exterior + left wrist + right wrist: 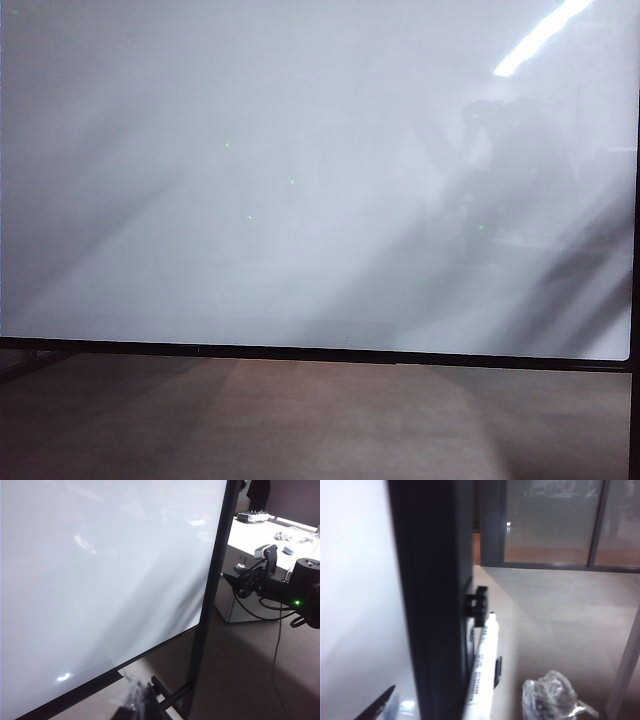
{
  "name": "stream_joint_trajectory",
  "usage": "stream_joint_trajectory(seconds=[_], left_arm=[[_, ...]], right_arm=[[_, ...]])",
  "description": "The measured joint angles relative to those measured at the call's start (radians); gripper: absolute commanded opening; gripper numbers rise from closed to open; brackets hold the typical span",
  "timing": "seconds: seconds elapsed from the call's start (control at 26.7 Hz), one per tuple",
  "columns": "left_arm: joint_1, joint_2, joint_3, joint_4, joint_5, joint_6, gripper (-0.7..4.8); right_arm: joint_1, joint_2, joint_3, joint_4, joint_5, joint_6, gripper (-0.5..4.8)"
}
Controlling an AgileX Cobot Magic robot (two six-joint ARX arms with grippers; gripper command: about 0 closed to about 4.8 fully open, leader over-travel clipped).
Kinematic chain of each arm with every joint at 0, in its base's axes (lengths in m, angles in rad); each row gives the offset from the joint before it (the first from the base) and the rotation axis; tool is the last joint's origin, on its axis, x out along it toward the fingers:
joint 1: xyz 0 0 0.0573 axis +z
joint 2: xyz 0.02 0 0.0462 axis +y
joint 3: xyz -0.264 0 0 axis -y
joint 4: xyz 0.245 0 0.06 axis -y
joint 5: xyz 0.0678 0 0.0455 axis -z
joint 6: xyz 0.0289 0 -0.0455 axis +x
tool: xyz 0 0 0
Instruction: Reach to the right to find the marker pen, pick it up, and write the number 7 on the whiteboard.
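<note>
Large glossy white whiteboard [300, 180] with thin black frame fills exterior view, blank, no arm visible there. Slim white marker pen [484, 672] with dark tip seen upright just beside board's black right-hand edge post in right wrist view. Right gripper [250, 580] hanging beyond that edge, jaws spread wide, holding nothing. Left gripper [135, 700] low near board's bottom frame; blurred, jaws pressed together on nothing.
</note>
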Motion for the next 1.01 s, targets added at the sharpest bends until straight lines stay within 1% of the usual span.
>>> stream_joint_trajectory(seconds=[0.26, 0.56, 0.67, 0.71, 0.75, 0.79, 1.01], left_arm=[[0.0, 0.0, 0.0, 0.0, 0.0, 0.0, -0.05], [0.0, 0.0, 0.0, 0.0, 0.0, 0.0, -0.05], [0.0, 0.001, 0.0, 0.0, 0.0, 0.0, -0.05], [0.0, 0.0, 0.0, 0.0, 0.0, 0.0, -0.05], [0.0, 0.001, 0.0, 0.0, 0.0, 0.0, -0.05], [0.0, 0.0, 0.0, 0.0, 0.0, 0.0, -0.05], [0.0, 0.0, 0.0, 0.0, 0.0, 0.0, -0.05]], right_arm=[[0.0, 0.062, 0.091, -0.026, -0.006, 0.015, 3.05], [0.0, 0.063, 0.095, -0.05, -0.018, 0.019, 3.05], [0.0, 0.064, 0.095, -0.063, 0.002, 0.019, 3.05], [0.0, 0.064, 0.095, -0.066, 0.004, 0.019, 3.0], [0.0, 0.064, 0.095, -0.067, 0.004, 0.019, 2.77], [0.0, 0.064, 0.095, -0.072, 0.004, 0.019, 2.74], [0.001, 0.089, 0.094, -0.082, 0.003, 0.019, 2.74]])
